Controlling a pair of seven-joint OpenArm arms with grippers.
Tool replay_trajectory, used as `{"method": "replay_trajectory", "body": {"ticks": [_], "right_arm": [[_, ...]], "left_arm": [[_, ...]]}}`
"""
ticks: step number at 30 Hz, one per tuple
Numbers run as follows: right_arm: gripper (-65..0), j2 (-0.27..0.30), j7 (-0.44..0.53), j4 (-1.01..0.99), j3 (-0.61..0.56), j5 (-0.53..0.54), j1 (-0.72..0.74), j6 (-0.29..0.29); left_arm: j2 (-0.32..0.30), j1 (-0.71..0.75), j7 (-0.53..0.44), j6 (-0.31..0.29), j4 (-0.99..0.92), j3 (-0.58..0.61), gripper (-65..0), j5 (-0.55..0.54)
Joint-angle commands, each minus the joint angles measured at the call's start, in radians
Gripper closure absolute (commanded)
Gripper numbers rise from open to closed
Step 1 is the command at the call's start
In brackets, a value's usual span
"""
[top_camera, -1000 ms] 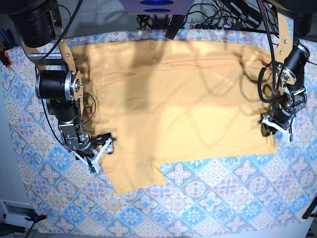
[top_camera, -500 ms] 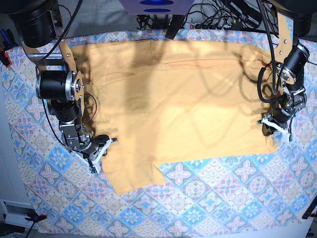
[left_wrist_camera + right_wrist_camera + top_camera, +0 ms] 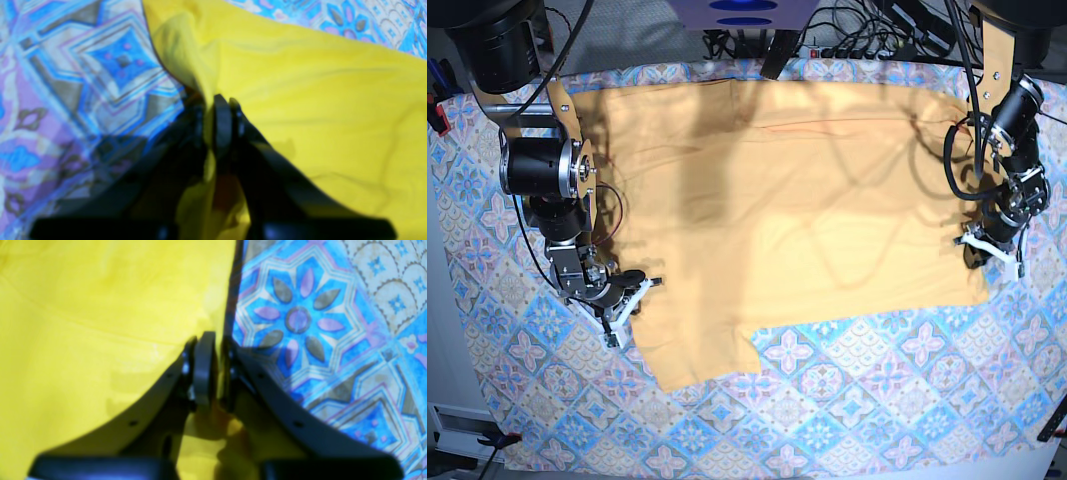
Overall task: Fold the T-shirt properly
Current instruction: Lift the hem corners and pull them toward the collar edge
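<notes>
Now T-shirt (image 3: 787, 210) edges sit pinched between both jaws.

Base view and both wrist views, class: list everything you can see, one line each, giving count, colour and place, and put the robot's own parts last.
Mustard-yellow short-sleeved fabric T-shirt: one, yellow-orange, spread flat across the middle of the table.
Blue-and-pink diamond-patterned tablecloth: one, covers the table under the shirt.
Black cables and power strip: a tangle, black, at the base view's lower left corner.
Right gripper: one, black and white, on the base view's left, shut on the shirt's edge.
Left gripper: one, black and white, on the base view's right, shut on the opposite edge, fabric bunched between its fingers.
</notes>
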Motion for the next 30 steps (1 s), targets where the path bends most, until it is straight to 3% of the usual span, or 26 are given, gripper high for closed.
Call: {"method": "replay_trajectory", "body": {"ticks": [1, 7, 11, 18, 25, 28, 30], "right_arm": [[-3.8, -0.022, -0.110, -0.015, -0.002, -0.025, -0.018, 0.057], [-3.8, -0.022, -0.102, 0.065, 0.023, -0.022, -0.052, 0.051], [-3.8, -0.021, -0.119, 0.206, 0.099, -0.029, -0.124, -0.008], [-3.8, -0.021, -0.276, 0.633, 0.126, -0.031, -0.299, -0.017], [-3.8, -0.021, -0.431, 0.875, 0.130, -0.031, -0.361, -0.017], [-3.8, -0.019, -0.452, 0.938, 0.130, -0.031, -0.383, -0.017], [-3.8, -0.009, -0.458, 0.970, 0.130, -0.031, -0.392, -0.017]], "left_arm": [[-0.024, -0.018, -0.010, -0.001, 0.036, 0.000, -3.0, -0.015], [-0.017, 0.009, -0.009, -0.001, 0.084, 0.000, -3.0, -0.040], [-0.024, 0.029, -0.007, -0.001, 0.084, 0.000, -3.0, -0.064], [-0.024, 0.031, -0.007, -0.001, 0.085, 0.000, -3.0, -0.066], [-0.041, 0.029, -0.007, -0.001, 0.085, 0.000, -3.0, -0.069], [-0.047, 0.031, -0.007, -0.001, 0.085, 0.000, -3.0, -0.135], [-0.083, 0.031, 0.003, -0.001, 0.085, 0.000, -3.0, -0.195]]}}
